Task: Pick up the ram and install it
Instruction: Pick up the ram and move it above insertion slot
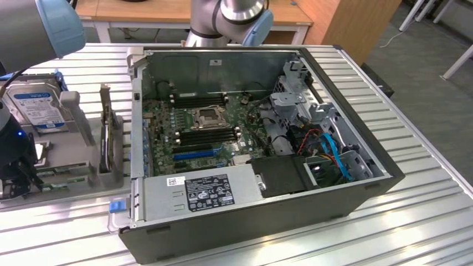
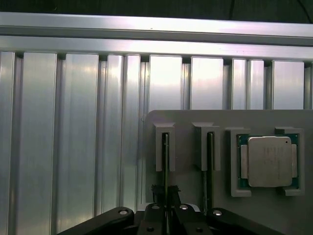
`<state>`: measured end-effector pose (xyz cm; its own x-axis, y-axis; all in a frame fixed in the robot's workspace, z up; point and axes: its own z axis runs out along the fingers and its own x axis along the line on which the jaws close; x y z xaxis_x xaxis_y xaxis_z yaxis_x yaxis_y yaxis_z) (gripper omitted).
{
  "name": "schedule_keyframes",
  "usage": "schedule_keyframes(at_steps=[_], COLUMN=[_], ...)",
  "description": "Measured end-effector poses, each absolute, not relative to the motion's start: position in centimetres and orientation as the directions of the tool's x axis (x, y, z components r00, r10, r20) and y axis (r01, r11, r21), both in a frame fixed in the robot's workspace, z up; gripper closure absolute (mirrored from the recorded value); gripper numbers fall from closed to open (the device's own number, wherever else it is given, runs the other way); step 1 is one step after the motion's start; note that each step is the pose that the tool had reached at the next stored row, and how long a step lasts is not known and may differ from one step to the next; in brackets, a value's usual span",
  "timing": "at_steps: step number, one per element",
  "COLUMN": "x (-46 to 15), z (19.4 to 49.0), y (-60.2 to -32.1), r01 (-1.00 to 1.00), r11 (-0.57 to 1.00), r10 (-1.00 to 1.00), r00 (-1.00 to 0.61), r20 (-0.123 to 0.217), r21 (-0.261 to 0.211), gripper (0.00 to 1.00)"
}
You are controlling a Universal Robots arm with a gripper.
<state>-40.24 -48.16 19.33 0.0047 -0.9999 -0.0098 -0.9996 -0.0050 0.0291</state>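
Tool (image 2: pixel 166 190) grips ram (image 2: pixel 166 152) in holder (image 2: pixel 186 120), processor (image 2: pixel 269 161) alongside.

— Where is the thin, narrow, dark-green circuit-board ram stick (image 2: pixel 166 149) being kept?
— It is being held on its long edge in a slot of the grey holder (image 2: pixel 186 147), and is being pinched by the gripper (image 2: pixel 166 190).
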Motion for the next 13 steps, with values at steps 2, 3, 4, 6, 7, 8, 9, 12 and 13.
schedule_keyframes(at_steps=[2, 3, 4, 6, 7, 8, 9, 12, 13], x=[-40.2, -40.2, -40.2, -40.2, -40.2, -40.2, -40.2, -40.2, -40.2], z=[19.3, 19.4, 19.5, 20.1, 20.5, 20.8, 21.1, 22.1, 22.4], y=[-48.2, -48.2, -48.2, -48.2, -48.2, -48.2, -48.2, -48.2, -48.2], r01=[-1.000, -1.000, -1.000, -1.000, -1.000, -1.000, -1.000, -1.000, -1.000], r11=[-0.005, -0.005, -0.005, -0.005, -0.005, -0.005, -0.005, -0.005, -0.005], r10=[-1.000, -1.000, -1.000, -1.000, -1.000, -1.000, -1.000, -1.000, -1.000], r00=[0.005, 0.005, 0.005, 0.005, 0.005, 0.005, 0.005, 0.005, 0.005], r20=[-0.010, -0.010, -0.010, -0.010, -0.010, -0.010, -0.010, -0.010, -0.010], r21=[0.029, 0.029, 0.029, 0.029, 0.029, 0.029, 0.029, 0.029, 0.029], gripper=[0.87, 0.87, 0.87, 0.87, 0.87, 0.87, 0.87, 0.87, 0.87])
